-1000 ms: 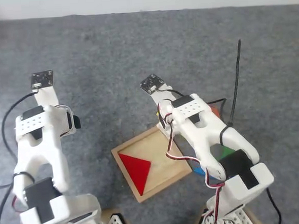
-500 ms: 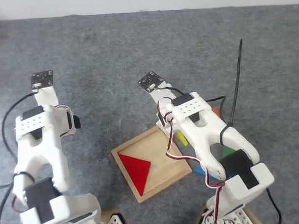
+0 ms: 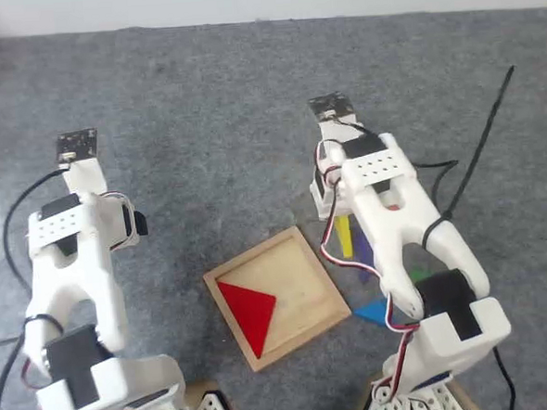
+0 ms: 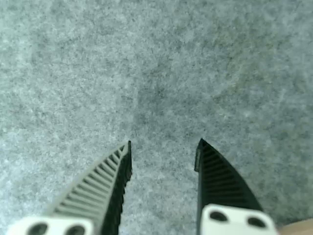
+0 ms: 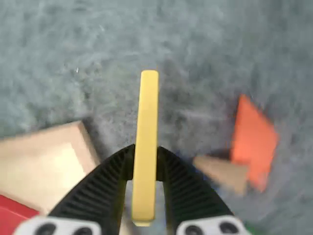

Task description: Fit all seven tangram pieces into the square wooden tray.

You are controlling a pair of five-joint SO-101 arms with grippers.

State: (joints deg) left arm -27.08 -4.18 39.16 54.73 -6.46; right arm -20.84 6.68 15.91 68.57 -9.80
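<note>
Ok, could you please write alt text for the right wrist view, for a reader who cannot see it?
Two black fingers grip a yellow piece on its edge above grey carpet. On one side is a corner of the wooden tray holding a red piece; on the other lie an orange piece and a tan piece.

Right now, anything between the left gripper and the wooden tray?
No. Only bare grey carpet lies between the left gripper and the wooden tray, as the high view shows.

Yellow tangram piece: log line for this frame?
right hand: shut on yellow tangram piece, beside square wooden tray | left hand: open | tray: red triangular piece inside
</note>
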